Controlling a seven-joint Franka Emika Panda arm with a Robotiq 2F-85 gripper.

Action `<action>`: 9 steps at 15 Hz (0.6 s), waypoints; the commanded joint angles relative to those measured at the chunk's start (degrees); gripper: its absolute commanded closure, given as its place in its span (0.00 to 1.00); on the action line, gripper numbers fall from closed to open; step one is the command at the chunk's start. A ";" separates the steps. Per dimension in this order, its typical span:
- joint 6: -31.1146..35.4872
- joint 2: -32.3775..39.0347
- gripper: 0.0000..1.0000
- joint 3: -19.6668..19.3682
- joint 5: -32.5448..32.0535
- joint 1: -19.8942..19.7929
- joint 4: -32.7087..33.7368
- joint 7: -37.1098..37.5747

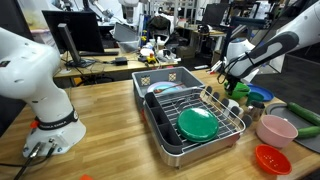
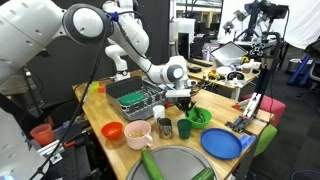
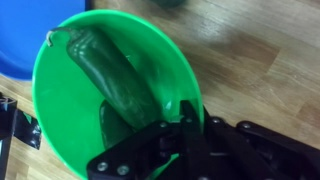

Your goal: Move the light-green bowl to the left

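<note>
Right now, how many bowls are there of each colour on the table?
Bright lime-green plastic bowl: 1
Orange-red round bowl: 1
Total: 2 bowls

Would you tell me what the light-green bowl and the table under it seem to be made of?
The light-green bowl looks like smooth, glossy plastic: uniform bright colour, soft highlights on its wall. The table looks like varnished wood, probably: brown grain streaks show.
</note>
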 commanded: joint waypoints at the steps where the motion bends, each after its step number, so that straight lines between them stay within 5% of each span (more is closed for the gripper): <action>1: -1.98 0.56 1.00 0.18 0.12 -0.40 1.54 -0.67; 9: 1.27 -1.68 0.99 -0.91 -0.51 0.15 -0.76 1.91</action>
